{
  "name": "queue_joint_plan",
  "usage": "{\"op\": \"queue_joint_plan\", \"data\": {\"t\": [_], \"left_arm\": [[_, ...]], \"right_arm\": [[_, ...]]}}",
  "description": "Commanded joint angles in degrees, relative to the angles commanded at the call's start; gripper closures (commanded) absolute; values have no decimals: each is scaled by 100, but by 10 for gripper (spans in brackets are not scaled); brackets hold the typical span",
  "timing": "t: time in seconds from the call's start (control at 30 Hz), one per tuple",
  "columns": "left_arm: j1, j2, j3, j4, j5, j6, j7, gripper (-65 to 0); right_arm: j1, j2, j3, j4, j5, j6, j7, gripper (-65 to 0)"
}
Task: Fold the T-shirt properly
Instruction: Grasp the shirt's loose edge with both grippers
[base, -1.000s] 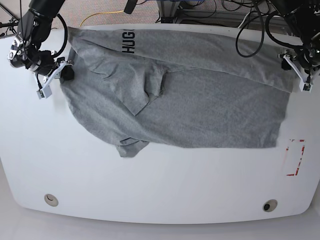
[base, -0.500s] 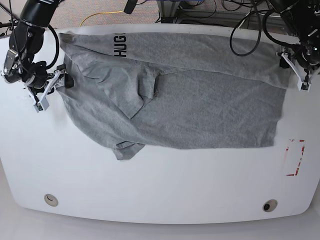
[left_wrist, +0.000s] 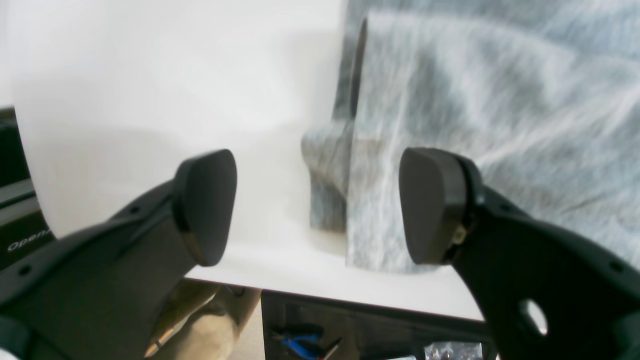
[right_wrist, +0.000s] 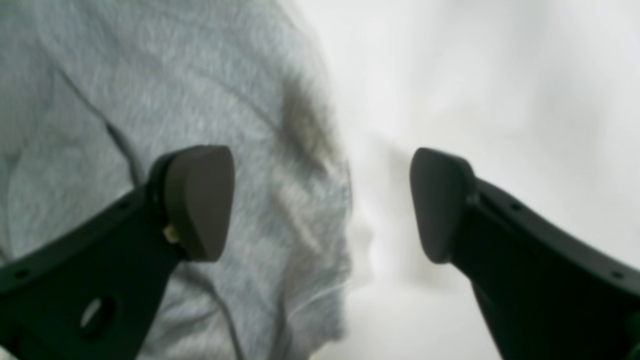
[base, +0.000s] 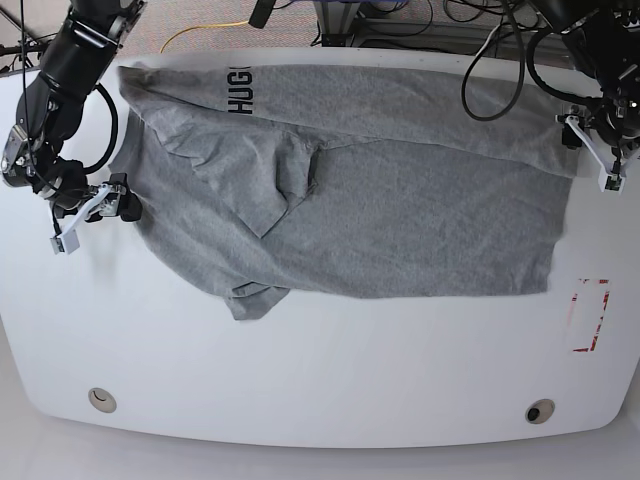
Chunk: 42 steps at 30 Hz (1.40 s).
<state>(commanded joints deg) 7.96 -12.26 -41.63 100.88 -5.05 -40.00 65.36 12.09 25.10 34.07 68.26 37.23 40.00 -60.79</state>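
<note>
Shirt spread, both grippers empty at its edges

The table (base: 320, 390) carries the shirt (base: 400, 220) across its far half, one sleeve tucked over. The right gripper (right_wrist: 320, 205) and left gripper (left_wrist: 317, 210) gape wide, each straddling a side edge. Best to pinch both layers squarely, then lift evenly.

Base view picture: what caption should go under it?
Two open end effectors wait beside a rumpled grey T-shirt on a white table.
</note>
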Motion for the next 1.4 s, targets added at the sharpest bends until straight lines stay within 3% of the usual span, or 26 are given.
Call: {"op": "queue_joint_plan", "data": {"t": [0.2, 0.5, 0.57, 0.77, 0.9, 1.0, 1.17, 1.23, 1.4], "left_arm": [[0, 0, 0, -9, 0, 0, 0, -476], [-176, 0, 0, -26, 9, 0, 0, -476], [-202, 0, 0, -26, 9, 0, 0, -476], [-747, -26, 185, -44, 26, 0, -62, -482], [-1029, -26, 211, -88, 26, 0, -492, -485], [-1389, -9, 343, -440, 26, 549, -967, -488], [-2075, -26, 589, -1635, 9, 1578, -1284, -606], [-2321, -35, 589, -2075, 0, 1719, -1415, -636], [-2752, -35, 598, -3226, 9, 1736, -2110, -639]], "right_arm": [[369, 0, -18, -888, 0, 0, 422, -525], [545, -378, -598, -985, 0, 0, 703, -507], [536, -422, -598, -993, 0, 0, 774, -468], [686, -448, -607, -1336, -9, 0, 1011, -222], [703, -440, -607, -1433, -18, 0, 1011, -108], [712, -440, -615, -1433, -18, 0, 1011, -40], [703, -440, -615, -1433, -18, 0, 1011, 0], [695, -440, -615, -1433, -18, 0, 1011, 0], [668, -440, -607, -1407, -18, 0, 993, 0]]}}
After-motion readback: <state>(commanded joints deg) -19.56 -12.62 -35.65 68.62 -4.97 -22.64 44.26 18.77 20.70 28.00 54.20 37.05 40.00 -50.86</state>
